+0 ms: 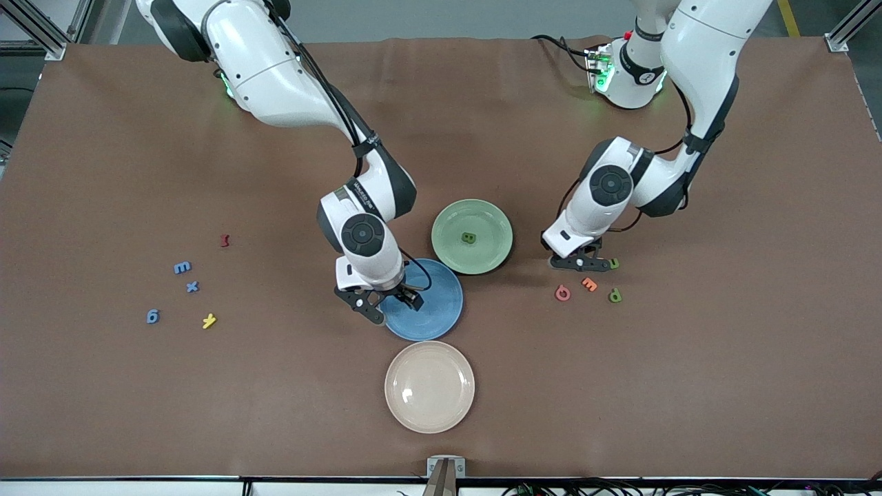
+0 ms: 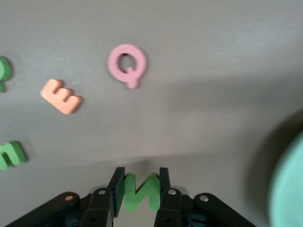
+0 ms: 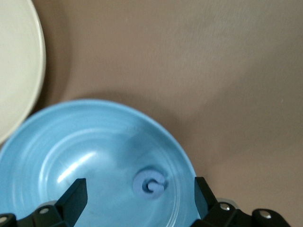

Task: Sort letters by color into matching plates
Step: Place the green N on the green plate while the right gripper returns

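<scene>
We judge these foam letters to be nearly weightless, soft and a little springy, lying flat on the brown surface (image 1: 138,413), so each has to be pinched across its thin edges, low against the surface, with a light squeeze that will not buckle a narrow stroke. The left pincer (image 2: 138,187) hangs a little above the surface beside the green plate (image 1: 472,236), toward the left arm's end, its fingers closed on a green letter N (image 2: 140,191) across the two outer strokes, a sound hold for such a shape. Close by lie a pink Q (image 2: 127,65), an orange E (image 2: 60,96) and two more green letters (image 1: 614,295), one of them just beside the pincer; one green letter already rests in the green plate. The right pincer (image 3: 139,195) hangs over the blue plate (image 3: 71,142), fingers spread wide, with a blue G (image 3: 149,183) lying loose in the dish below it. Three blue letters (image 1: 182,267) wait toward the right arm's end, near a yellow one (image 1: 209,320) and a dark red one (image 1: 224,240). The cream plate (image 1: 429,386) sits nearest the front camera, holding nothing.
</scene>
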### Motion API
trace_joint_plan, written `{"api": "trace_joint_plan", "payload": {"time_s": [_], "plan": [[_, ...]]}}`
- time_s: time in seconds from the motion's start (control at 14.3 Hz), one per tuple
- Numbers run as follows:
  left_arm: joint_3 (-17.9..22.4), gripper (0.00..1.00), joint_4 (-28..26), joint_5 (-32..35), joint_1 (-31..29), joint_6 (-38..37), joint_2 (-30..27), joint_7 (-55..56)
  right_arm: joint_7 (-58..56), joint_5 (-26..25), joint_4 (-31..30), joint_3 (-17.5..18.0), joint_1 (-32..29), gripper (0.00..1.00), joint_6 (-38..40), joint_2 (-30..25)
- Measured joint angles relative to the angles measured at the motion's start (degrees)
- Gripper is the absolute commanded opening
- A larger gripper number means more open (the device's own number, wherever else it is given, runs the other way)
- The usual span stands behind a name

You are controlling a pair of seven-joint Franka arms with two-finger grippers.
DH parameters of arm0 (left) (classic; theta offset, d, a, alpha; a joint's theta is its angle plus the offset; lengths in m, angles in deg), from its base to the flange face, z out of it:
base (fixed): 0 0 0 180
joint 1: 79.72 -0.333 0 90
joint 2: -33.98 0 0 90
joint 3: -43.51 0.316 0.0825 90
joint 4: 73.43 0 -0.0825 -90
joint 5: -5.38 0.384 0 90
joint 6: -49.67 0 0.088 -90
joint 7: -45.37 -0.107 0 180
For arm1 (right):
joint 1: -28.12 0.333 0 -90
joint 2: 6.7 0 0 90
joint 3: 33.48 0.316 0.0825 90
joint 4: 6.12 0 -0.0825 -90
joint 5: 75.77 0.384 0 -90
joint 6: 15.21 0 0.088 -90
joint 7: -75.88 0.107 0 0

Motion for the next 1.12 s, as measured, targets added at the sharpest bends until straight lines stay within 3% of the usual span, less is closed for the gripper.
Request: {"api": "trace_joint_plan", "payload": {"time_s": [0.28,0.63,0.84,0.98,1.12], "plan": [[-3.25,0.26,2.01,0.0,1.16,-0.93,-0.02,7.31,-6.8,-0.5,0.78,-0.38,-3.01,1.0,3.8,-0.69],[-3.45,0.26,5.19,0.0,6.43,-1.06,0.81,15.3,-18.3,-0.72,-0.04,-0.56,-8.55,1.0,11.46,-5.11],[-3.43,0.27,7.49,0.0,9.0,-1.13,2.93,18.51,-27.95,-0.88,-6.72,-0.75,-12.96,1.0,11.59,-10.36],[-3.44,0.28,8.51,0.0,10.24,-1.13,4.16,20.03,-35.09,-1.18,-13.83,-0.86,-16.45,1.0,9.24,-14.5],[-3.44,0.34,9.07,0.0,10.82,-1.13,4.85,20.76,-40.77,-3.04,-21.88,-0.95,-19.64,1.0,4.81,-18.56]]}}
